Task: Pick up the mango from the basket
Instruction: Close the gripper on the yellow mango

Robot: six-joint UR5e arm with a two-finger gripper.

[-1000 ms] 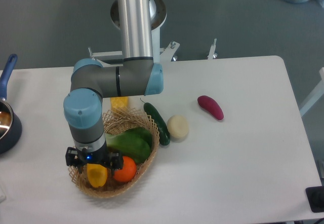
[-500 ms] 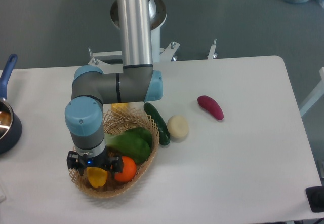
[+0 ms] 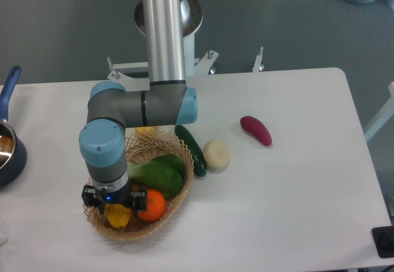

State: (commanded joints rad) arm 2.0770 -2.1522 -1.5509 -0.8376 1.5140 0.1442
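The mango (image 3: 117,216), glossy yellow-orange, lies at the front left of the tan wicker basket (image 3: 161,141), close to the round orange fruit (image 3: 152,205). My gripper (image 3: 115,207) points straight down onto the mango's upper end, its wrist hiding the top of the fruit. Its black jaws spread wide on both sides of the mango and look open around it. The fingertips themselves are hidden low in the basket.
A green vegetable (image 3: 161,173) fills the basket's middle, and a corn piece (image 3: 146,130) sits at its back rim. A dark cucumber (image 3: 191,149), a pale round vegetable (image 3: 216,154) and a purple eggplant (image 3: 255,130) lie to the right. A blue-handled pot (image 3: 7,152) stands at the left edge.
The gripper has come down a little toward the mango, closing in over its top. The fruits in the basket have not moved.
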